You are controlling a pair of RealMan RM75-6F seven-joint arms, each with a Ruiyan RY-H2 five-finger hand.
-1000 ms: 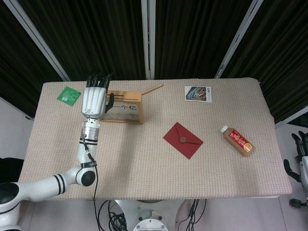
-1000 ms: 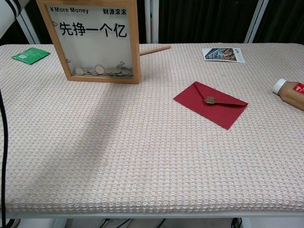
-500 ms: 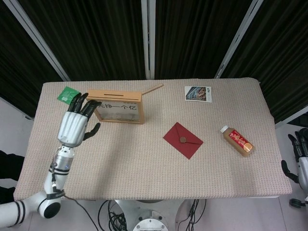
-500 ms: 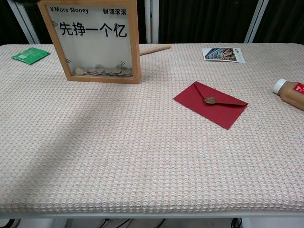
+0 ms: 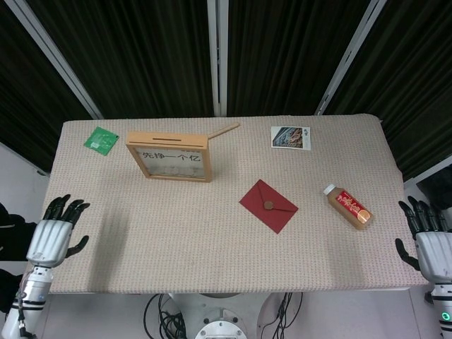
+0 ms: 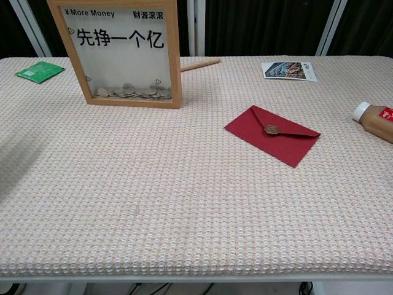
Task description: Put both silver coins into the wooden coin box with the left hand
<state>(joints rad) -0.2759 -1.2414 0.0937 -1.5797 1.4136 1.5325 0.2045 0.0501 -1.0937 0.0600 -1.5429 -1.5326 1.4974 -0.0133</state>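
The wooden coin box (image 5: 171, 155) (image 6: 123, 52) stands upright at the back left of the table, a glass-fronted frame with a slot on top. Several coins (image 6: 132, 92) lie heaped at its bottom behind the glass. I see no loose silver coins on the cloth. My left hand (image 5: 55, 233) hovers over the table's left edge, near the front corner, fingers spread, holding nothing. My right hand (image 5: 428, 240) sits off the right front corner, also spread and empty. Neither hand shows in the chest view.
A red envelope (image 5: 268, 205) (image 6: 272, 134) lies mid-table. A brown bottle (image 5: 347, 205) (image 6: 374, 121) lies on its side at the right. A photo card (image 5: 290, 137), a wooden stick (image 5: 223, 131) and a green packet (image 5: 101, 139) sit along the back.
My left hand has drawn back from above the coin box, down and left, to over the table's left edge, near the front corner. My right hand has moved a little further into view.
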